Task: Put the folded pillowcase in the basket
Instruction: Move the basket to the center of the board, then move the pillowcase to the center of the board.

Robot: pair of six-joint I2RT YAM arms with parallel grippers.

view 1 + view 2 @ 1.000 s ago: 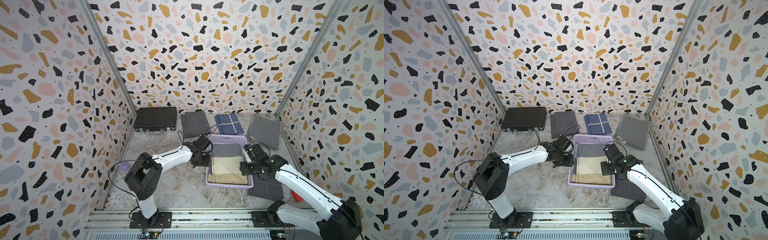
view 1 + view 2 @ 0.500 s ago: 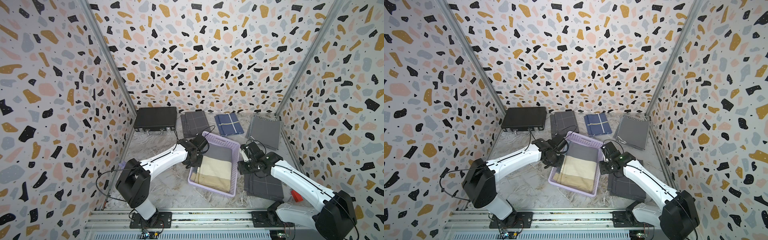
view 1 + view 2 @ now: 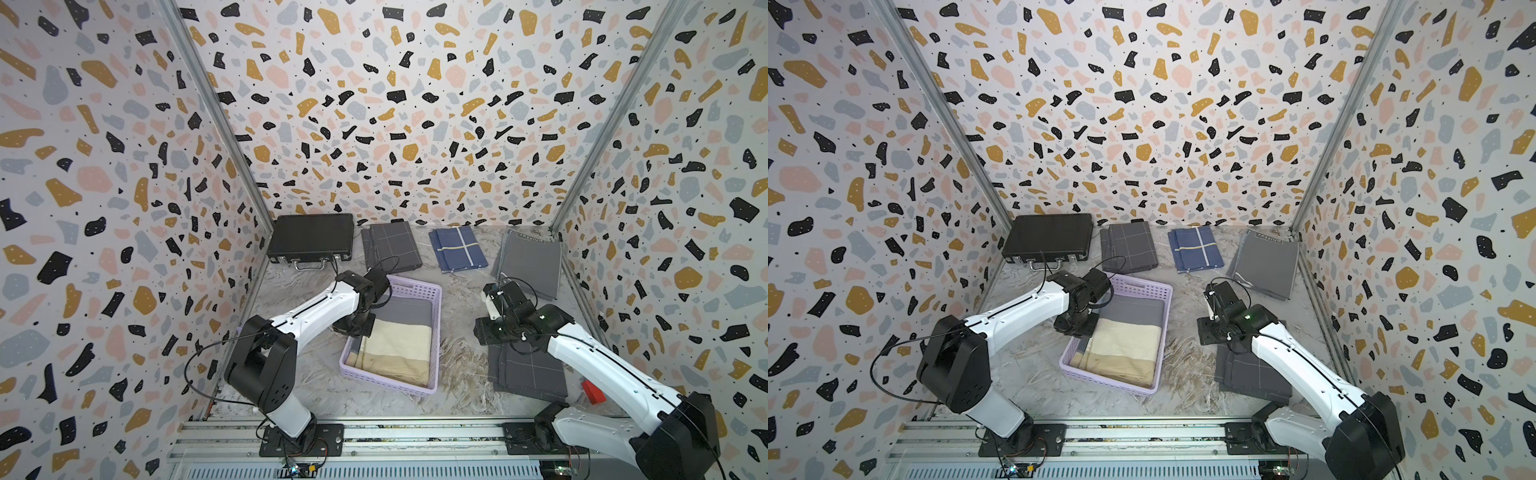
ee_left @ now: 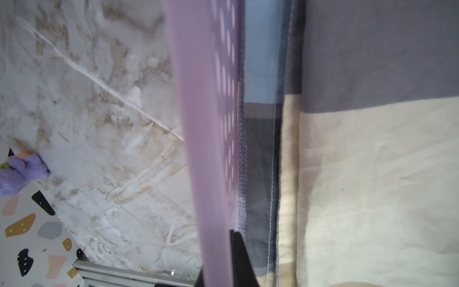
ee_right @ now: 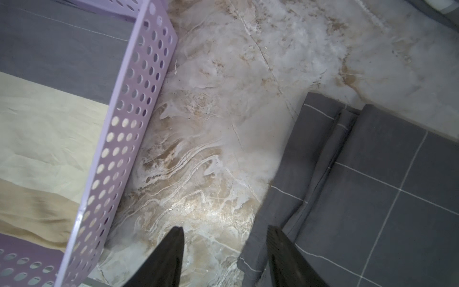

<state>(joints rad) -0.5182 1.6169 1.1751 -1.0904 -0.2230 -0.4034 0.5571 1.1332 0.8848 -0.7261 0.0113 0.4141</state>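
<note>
One change: basket (image 3: pixel 388 381) slid L-ward | L fingers (image 4: pixel 239 258) clamp its wall | R fingers (image 5: pixel 169 261) open, empty

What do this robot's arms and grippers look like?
The left arm and right arm have white shells, bulky black joint housings and loose thin black cables. The right gripper has black tapered fingers.

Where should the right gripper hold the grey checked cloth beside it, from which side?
The grey checked cloth lies flat; I would grip its layered edge facing the basket, coming from that side, where the open right gripper stands.
</note>
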